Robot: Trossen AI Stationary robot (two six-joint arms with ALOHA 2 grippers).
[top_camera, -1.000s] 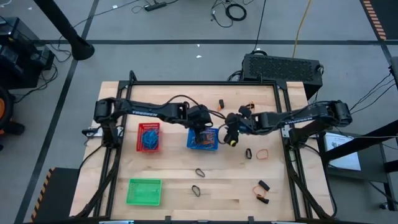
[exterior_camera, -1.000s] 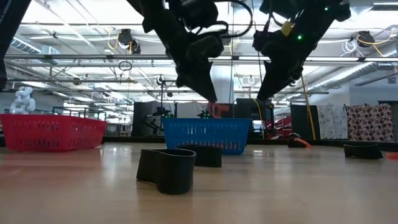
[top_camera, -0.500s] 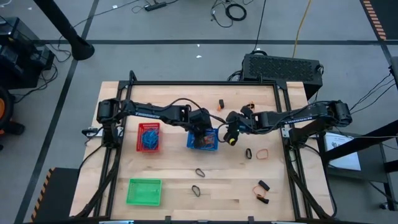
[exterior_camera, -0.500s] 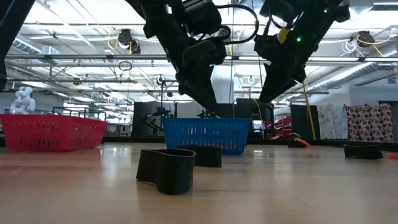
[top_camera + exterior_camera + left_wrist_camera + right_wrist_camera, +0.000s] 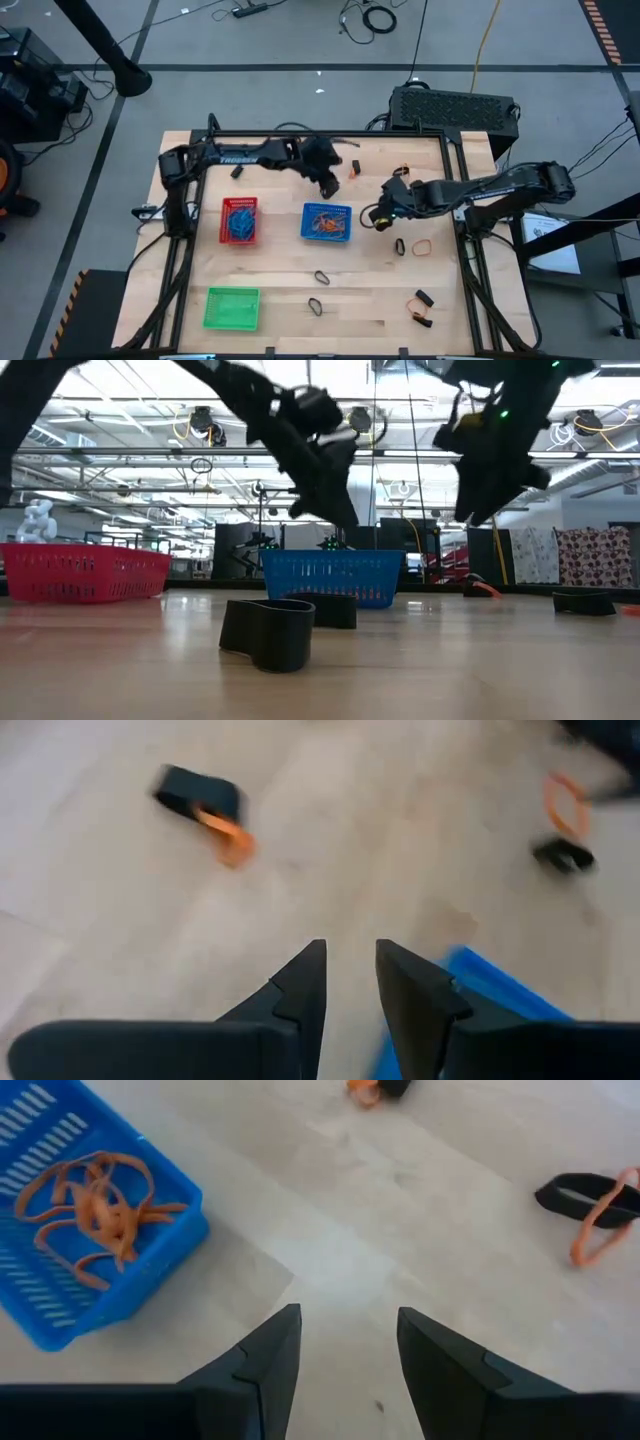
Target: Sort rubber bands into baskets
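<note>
The blue basket [image 5: 326, 222] holds several orange rubber bands [image 5: 95, 1205]. The red basket [image 5: 239, 220] holds blue bands, and the green basket [image 5: 232, 307] stands near the front left. My left gripper [image 5: 328, 185] hovers beyond the blue basket's far edge, its fingers a little apart and empty [image 5: 350, 970]. My right gripper [image 5: 385, 212] hovers to the right of the blue basket, open and empty [image 5: 350, 1340]. Loose black bands [image 5: 322, 277] and an orange band [image 5: 423, 245] lie flat on the table.
A black and orange pair of bands [image 5: 200, 800] lies near the far edge, and others lie at the front right [image 5: 422, 305]. A black band [image 5: 268, 632] stands on its edge close to the low camera. Black frame rails [image 5: 330, 134] run along the table's sides.
My left gripper has moved from over the blue basket and gone toward the table's far edge. My right gripper has shifted a little toward the table's right edge. The baskets and loose bands have stayed where they were.
</note>
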